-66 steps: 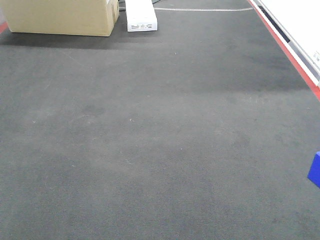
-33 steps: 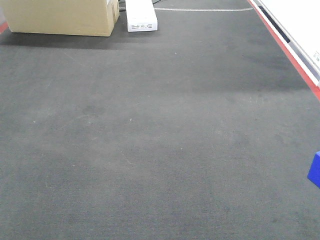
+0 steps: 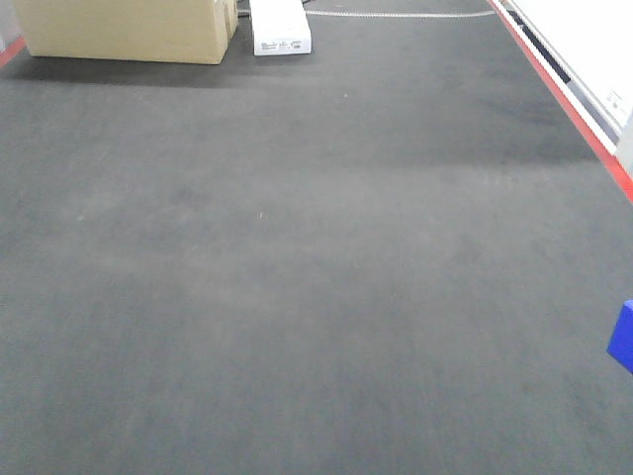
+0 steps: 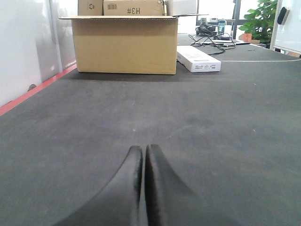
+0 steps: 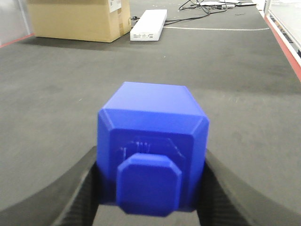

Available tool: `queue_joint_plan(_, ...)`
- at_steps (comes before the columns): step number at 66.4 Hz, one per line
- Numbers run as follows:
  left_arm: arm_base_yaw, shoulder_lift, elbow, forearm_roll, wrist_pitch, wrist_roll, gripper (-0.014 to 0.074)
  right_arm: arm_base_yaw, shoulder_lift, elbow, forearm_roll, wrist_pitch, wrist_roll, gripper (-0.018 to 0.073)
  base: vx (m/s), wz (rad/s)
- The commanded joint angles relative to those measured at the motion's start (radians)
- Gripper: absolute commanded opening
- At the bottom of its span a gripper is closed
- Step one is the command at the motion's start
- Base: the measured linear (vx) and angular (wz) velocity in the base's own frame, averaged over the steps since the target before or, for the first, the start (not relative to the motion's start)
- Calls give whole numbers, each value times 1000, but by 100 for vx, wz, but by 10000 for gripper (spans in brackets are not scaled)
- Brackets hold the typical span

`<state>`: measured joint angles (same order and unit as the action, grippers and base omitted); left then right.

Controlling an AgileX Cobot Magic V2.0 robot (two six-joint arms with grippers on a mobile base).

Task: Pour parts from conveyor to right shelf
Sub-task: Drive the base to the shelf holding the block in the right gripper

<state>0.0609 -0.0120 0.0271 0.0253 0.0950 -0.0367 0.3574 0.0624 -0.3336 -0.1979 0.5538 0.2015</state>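
Right wrist-mounted: right fingers grip the blue block; left fingers pressed together.

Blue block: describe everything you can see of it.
The blue block is a bright plastic cube with bevelled edges and a short, roughly octagonal stud facing the right wrist camera. The right tool grips it, with dark fingers pressing on opposite sides. The conveyor lies below; the block is held clear of it.

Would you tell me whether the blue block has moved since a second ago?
Yes, slightly: the blue block keeps its place at the frame's right edge while the cardboard box slid up the picture, so it has drawn away from the box.
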Motion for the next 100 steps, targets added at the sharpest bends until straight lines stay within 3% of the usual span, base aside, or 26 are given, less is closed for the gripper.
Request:
queue_joint_plan(1, -5, -13, -19, -6, -72, -8, -6, -1, 14, -27, -14, -85, -9, -4, -28, 4)
queue_joint_plan(76, -5, -13, -19, -6, -72, -8, -6, -1, 14, -27, -14, -85, -9, -4, -39, 1)
queue_joint_plan(100, -5, -13, -19, -6, -72, -8, -6, -1, 14, -27, -14, -85, -9, -4, -29, -39)
